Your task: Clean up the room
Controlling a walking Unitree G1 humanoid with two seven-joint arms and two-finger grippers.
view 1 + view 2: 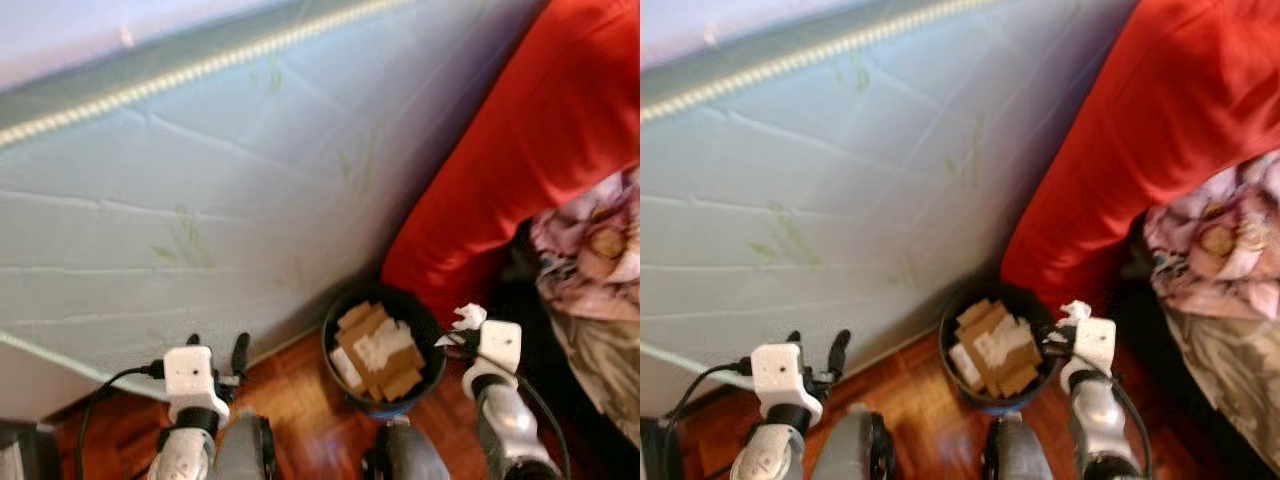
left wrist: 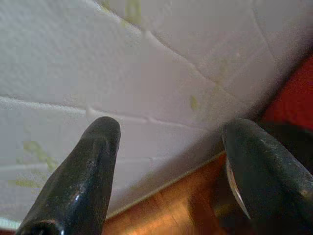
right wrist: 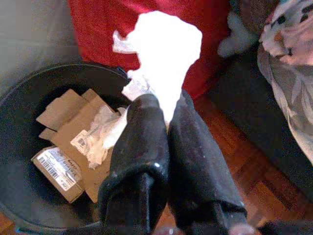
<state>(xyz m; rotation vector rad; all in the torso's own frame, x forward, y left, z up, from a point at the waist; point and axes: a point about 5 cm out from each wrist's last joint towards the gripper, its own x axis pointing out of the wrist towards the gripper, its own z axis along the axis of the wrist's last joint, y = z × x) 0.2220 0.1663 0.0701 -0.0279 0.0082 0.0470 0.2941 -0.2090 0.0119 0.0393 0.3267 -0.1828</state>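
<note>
We see the crumpled white paper (image 3: 164, 54) so overexposed that its folds are lost, and its lower end is hidden between the closed fingers (image 3: 142, 147) of the right pincer (image 3: 165, 105). The black bin (image 3: 19, 98) is cut by the picture's edge. The printing on the label (image 3: 59, 169) is too small to read.

Right tool (image 1: 458, 335) pinches white tissue (image 1: 468, 317) beside black bin (image 1: 334, 318)

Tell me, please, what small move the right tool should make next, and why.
Probably shift the right tool a little further over the black bin, then open it. It is shut on a white tissue at the bin's rim, and cardboard scraps already lie inside.
</note>
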